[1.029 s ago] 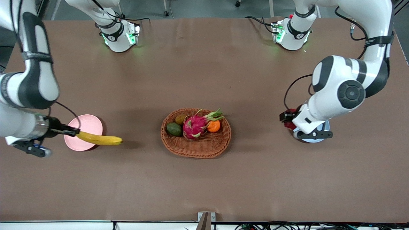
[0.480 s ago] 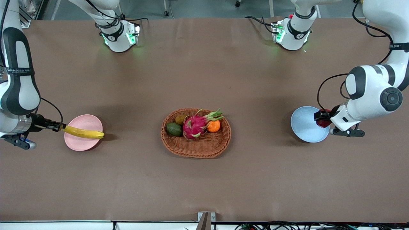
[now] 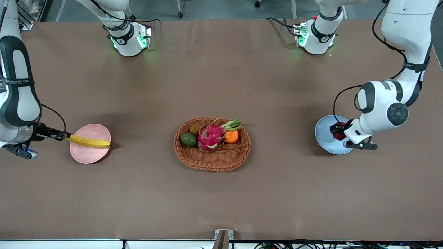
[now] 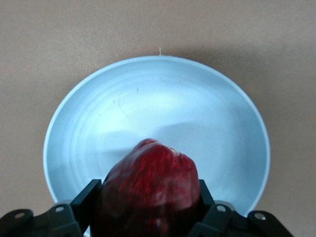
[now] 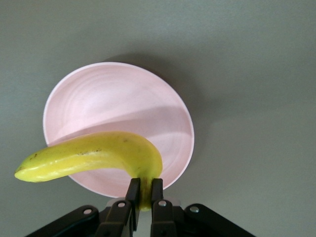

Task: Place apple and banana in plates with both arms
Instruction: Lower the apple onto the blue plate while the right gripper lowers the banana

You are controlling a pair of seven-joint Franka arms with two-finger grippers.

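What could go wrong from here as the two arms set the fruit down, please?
The right gripper pinches the banana only at its stem end; the fruit spans the pink plate, so on release it may tip over the rim. The left gripper holds the apple over the blue plate near its middle; it could roll off.

- The left gripper (image 3: 338, 133) is mostly covered by its own wrist over the light blue plate (image 3: 323, 136); only a sliver of the apple (image 3: 339, 134) shows there.
- In the left wrist view, the apple (image 4: 148, 195) is cut off by the picture's edge and hides part of the plate's rim.
- The brown fruit (image 3: 195, 129) in the wicker basket (image 3: 211, 160) is half hidden by the dragon fruit (image 3: 211, 135); its kind is unclear.
- The right arm's upper links run out of the front view.
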